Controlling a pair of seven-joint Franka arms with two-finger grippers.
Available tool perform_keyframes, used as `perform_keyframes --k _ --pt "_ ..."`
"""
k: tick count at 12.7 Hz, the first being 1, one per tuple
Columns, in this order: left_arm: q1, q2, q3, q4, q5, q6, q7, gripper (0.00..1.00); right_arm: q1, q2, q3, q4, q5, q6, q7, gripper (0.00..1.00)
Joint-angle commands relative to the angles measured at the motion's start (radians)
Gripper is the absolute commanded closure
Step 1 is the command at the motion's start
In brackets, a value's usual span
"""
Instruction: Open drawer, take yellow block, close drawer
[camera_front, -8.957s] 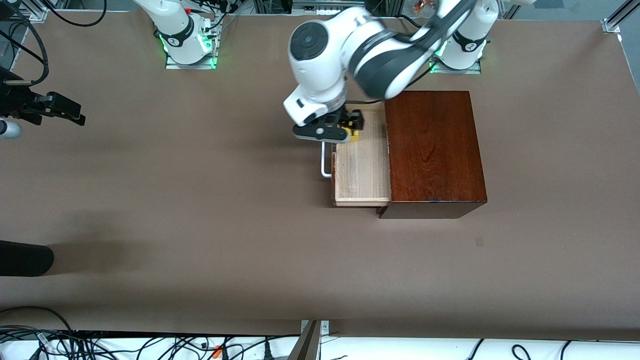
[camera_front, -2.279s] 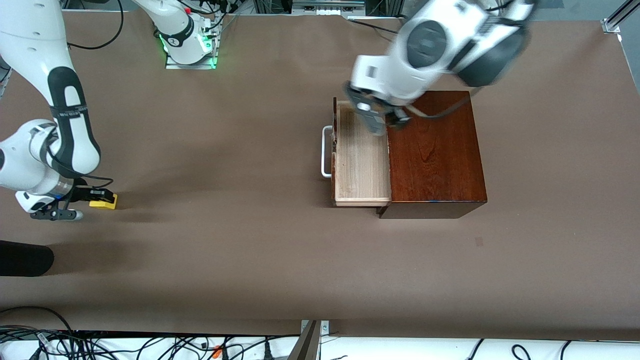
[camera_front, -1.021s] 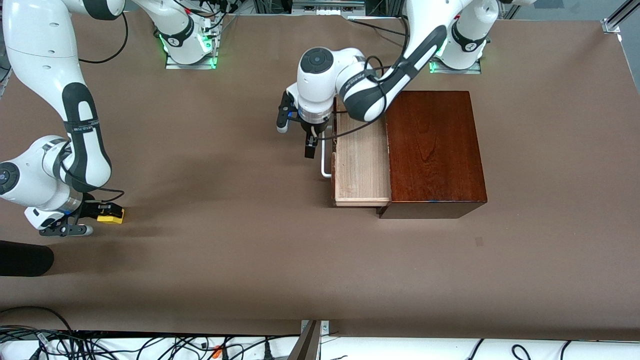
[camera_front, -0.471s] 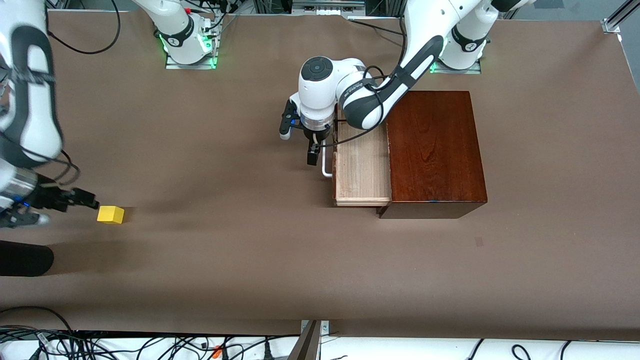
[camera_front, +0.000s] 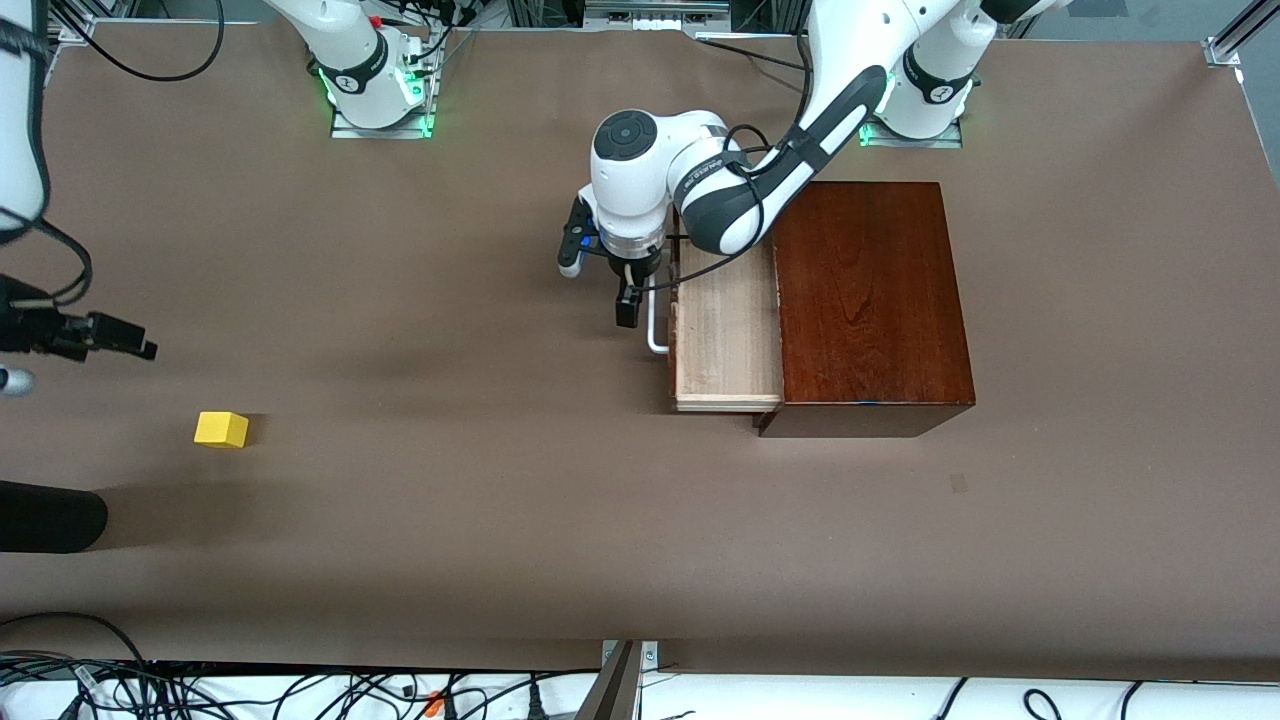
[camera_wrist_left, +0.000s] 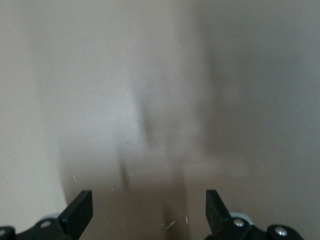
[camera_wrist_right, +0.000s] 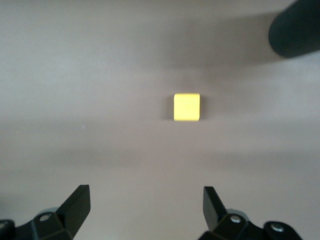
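The yellow block (camera_front: 221, 429) lies alone on the table near the right arm's end; it also shows in the right wrist view (camera_wrist_right: 186, 107). My right gripper (camera_front: 118, 338) (camera_wrist_right: 146, 205) is open and empty, raised above the table beside the block. The drawer (camera_front: 727, 330) stands partly pulled out of the dark wooden box (camera_front: 868, 300), its pale tray empty. My left gripper (camera_front: 626, 303) (camera_wrist_left: 149, 210) is open, right at the drawer's white handle (camera_front: 655, 338), on the side away from the box. The left wrist view shows only a blurred close surface.
A black cylinder (camera_front: 48, 516) (camera_wrist_right: 297, 30) lies at the table's edge, nearer to the front camera than the block. Cables run along the front edge (camera_front: 300, 690). The arm bases (camera_front: 375, 80) stand at the back.
My right gripper has let go of the yellow block and lifted away from it. My left gripper came to the handle and the drawer has slid slightly toward the box.
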Motion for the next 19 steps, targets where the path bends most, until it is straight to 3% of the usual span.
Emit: perform_keyframes --k 1,7,10,18,19 --pt "0.045 -0.044 0.007 -0.031 0.030 -0.104 0.068 0.00 0.063 -0.118 0.008 -0.029 -0.088 -0.094 0.141 0.00" --pt "0.085 -0.079 0.004 -0.028 0.030 -0.176 0.097 0.00 0.117 -0.216 0.055 -0.032 -0.148 -0.238 0.190 0.00" --pt "0.110 -0.085 0.003 -0.028 0.028 -0.193 0.105 0.00 0.117 -0.257 0.086 -0.041 -0.153 -0.239 0.216 0.00" --pt "0.147 -0.119 0.003 -0.025 0.015 -0.257 0.148 0.00 0.114 -0.258 0.097 -0.023 -0.153 -0.228 0.278 0.00" --pt "0.147 -0.121 0.001 -0.025 0.014 -0.263 0.146 0.00 0.088 -0.256 0.135 -0.021 -0.153 -0.226 0.279 0.00"
